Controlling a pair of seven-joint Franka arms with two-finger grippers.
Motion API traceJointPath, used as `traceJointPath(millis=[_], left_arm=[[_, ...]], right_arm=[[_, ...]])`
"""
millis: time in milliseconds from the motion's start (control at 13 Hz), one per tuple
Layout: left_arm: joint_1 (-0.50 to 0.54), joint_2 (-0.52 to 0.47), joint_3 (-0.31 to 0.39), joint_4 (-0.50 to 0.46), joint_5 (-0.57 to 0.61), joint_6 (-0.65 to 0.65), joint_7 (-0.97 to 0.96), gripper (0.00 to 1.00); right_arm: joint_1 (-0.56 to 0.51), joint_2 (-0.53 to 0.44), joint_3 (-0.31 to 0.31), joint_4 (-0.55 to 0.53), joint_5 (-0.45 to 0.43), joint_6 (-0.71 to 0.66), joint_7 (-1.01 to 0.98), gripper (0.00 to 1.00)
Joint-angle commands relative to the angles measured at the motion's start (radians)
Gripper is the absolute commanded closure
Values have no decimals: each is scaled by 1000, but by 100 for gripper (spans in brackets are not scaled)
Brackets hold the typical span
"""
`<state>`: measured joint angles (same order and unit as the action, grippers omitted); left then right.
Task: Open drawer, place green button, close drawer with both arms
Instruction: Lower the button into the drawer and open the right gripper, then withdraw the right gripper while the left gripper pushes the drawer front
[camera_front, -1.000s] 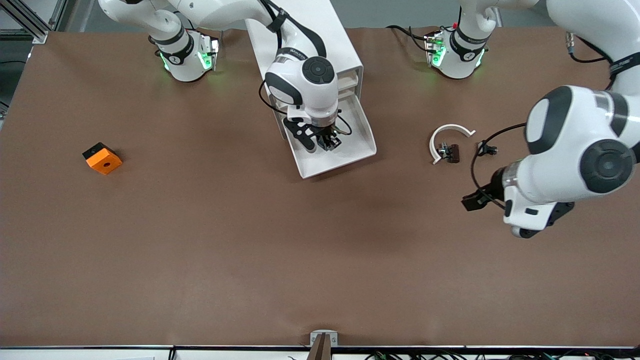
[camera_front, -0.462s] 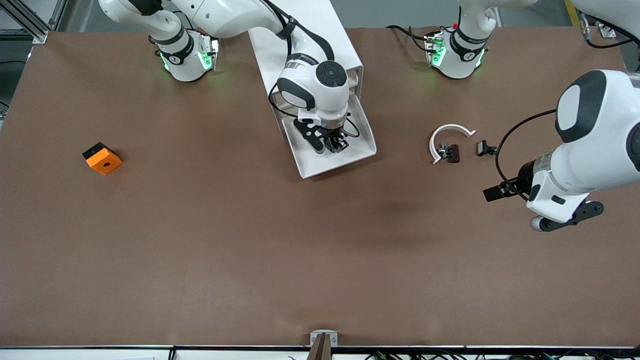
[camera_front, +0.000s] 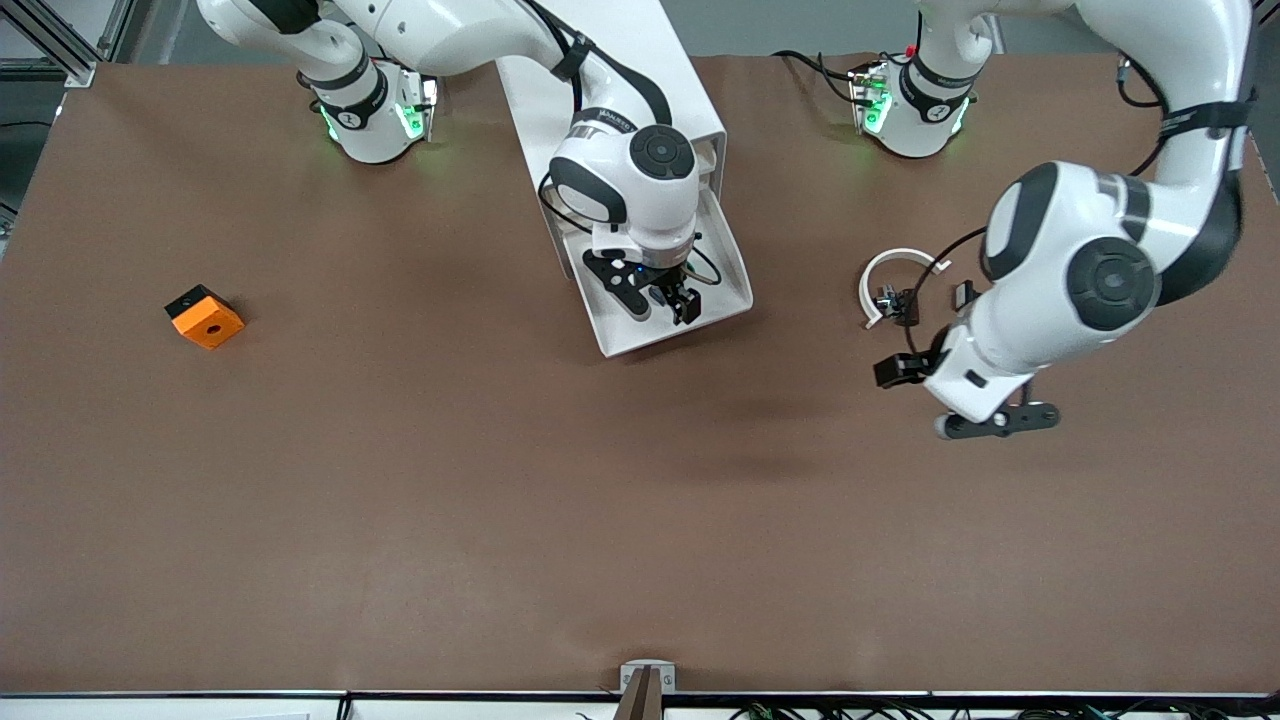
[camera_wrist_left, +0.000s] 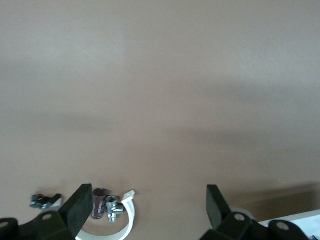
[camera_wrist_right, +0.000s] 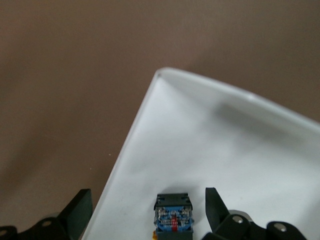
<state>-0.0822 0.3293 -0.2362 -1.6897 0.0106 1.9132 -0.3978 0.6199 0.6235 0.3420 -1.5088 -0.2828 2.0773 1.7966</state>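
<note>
An upper drawer (camera_front: 732, 292) of the white cabinet (camera_front: 620, 60) is pulled out. My right gripper (camera_front: 672, 300) is low in the drawer and open. The button (camera_wrist_right: 172, 216) lies on the drawer's white floor (camera_wrist_right: 225, 140) between the fingers, touching neither. Its dark body and blue terminal end show; its green cap is hidden. My left gripper (camera_front: 897, 369) is open and empty, in the air over the brown table beside the black clips with the white curved strip (camera_front: 893, 292). The clips also show in the left wrist view (camera_wrist_left: 107, 210).
A second small black clip (camera_front: 964, 293) lies beside the first, toward the left arm's end. An orange block with a round hole (camera_front: 204, 316) lies toward the right arm's end.
My right gripper has shifted a little toward the drawer's front and its fingers now stand apart. My left arm swung toward its own end of the table, then back over the clips.
</note>
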Motion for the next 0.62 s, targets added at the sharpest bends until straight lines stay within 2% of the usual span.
traceJointPath(millis=[0, 154, 385, 538], left_arm=[[2, 34, -55, -62, 5, 96, -33, 0], [-2, 69, -98, -123, -47, 231, -91, 0], [-109, 151, -106, -114, -49, 308, -356, 0], [-152, 207, -107, -117, -41, 361, -456, 0]], right_arm=[[-51, -8, 14, 97, -16, -161, -300, 0], [-98, -42, 12, 130, -18, -242, -539, 0], [-224, -97, 17, 130, -12, -290, -788, 0], [-310, -134, 18, 128, -12, -337, -944, 0]])
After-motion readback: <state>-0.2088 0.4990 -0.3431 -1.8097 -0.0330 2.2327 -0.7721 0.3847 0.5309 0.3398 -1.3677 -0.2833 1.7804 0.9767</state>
